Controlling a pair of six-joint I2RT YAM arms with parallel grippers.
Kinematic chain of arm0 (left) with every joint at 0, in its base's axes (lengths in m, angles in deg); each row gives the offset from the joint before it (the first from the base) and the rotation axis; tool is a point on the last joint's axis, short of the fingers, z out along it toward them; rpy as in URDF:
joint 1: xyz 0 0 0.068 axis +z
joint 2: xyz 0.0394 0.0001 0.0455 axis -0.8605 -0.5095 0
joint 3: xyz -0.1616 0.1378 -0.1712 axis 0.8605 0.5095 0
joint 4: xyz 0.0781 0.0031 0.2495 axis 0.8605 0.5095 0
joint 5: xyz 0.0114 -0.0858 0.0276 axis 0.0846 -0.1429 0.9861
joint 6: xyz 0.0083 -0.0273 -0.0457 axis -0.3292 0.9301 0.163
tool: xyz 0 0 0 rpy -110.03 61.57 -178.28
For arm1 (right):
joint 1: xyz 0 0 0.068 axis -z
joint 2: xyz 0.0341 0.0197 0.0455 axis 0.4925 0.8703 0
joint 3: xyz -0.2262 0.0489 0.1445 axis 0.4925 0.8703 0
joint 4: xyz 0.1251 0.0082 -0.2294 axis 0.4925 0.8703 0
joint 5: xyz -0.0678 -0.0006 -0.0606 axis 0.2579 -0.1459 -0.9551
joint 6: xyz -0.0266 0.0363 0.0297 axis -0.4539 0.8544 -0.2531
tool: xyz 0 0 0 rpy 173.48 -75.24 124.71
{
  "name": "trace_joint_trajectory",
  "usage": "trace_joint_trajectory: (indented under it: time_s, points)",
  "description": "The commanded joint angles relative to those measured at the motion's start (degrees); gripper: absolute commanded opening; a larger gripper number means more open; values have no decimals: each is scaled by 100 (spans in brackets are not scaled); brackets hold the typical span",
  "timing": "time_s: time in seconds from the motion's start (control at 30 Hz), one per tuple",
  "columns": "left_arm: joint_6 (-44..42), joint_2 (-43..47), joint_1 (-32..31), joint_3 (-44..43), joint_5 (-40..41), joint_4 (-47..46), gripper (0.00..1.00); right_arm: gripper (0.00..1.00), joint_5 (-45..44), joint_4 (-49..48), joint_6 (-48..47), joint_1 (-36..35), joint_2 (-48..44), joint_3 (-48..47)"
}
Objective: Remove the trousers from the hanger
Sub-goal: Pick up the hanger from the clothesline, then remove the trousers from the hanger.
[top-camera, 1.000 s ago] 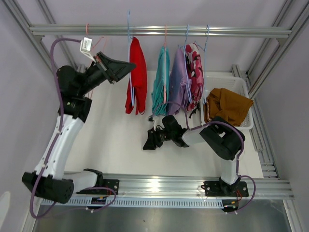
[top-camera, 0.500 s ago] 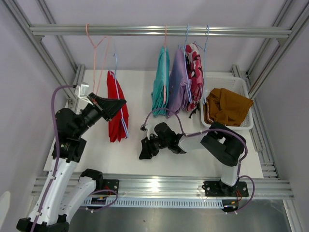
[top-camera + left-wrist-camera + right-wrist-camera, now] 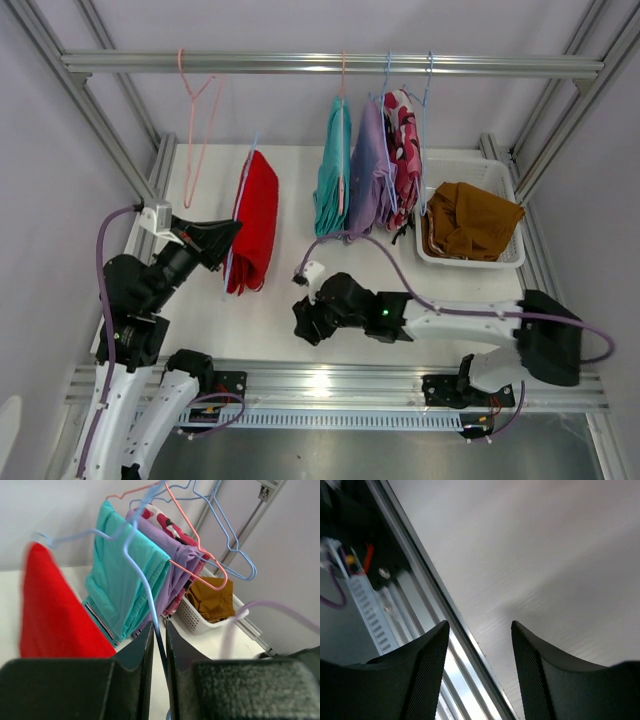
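My left gripper (image 3: 228, 238) (image 3: 159, 632) is shut on the thin blue wire hanger (image 3: 145, 587), held off the rail at the left. The red trousers (image 3: 254, 232) (image 3: 49, 612) are draped over that hanger. Still on the rail (image 3: 330, 64) hang the teal trousers (image 3: 333, 168) (image 3: 125, 587), the lilac pair (image 3: 368, 170) (image 3: 181, 562) and the pink camouflage pair (image 3: 406, 148). The mustard-brown trousers (image 3: 470, 218) (image 3: 212, 597) lie in the white basket (image 3: 506, 258). My right gripper (image 3: 303, 322) (image 3: 480, 630) is open and empty, low over the table near its front edge.
An empty pink hanger (image 3: 195, 105) hangs at the rail's left end. The aluminium front rail (image 3: 330, 385) (image 3: 427, 587) runs just below the right gripper. Frame posts stand at both sides, and the right arm stretches across the front of the table.
The left gripper has lifted the hanger with the red trousers off the rail and brought it down and forward. The right arm has stretched out lower, its jaws spreading wider.
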Motion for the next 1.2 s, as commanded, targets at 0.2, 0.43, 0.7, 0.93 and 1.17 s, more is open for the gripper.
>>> trace_joint_trajectory:
  time_s: [0.2, 0.43, 0.7, 0.93, 1.17]
  points:
    - [-548, 390, -93, 338, 450, -534, 1, 67, -2224, -736, -160, -392, -1214, -151]
    - [-724, 645, -216, 672, 863, -613, 1, 68, -3092, -508, -178, -838, -56, -1091]
    - [-601, 759, -225, 945, 749, -754, 1, 72, -3825, -445, 164, -1227, 597, -1760]
    - [-513, 873, -225, 989, 644, -780, 1, 77, -5299, -464, 252, -1350, 966, -2103]
    - [-443, 935, -225, 998, 582, -815, 0, 82, -5530, -701, 437, -1192, 1546, -2419]
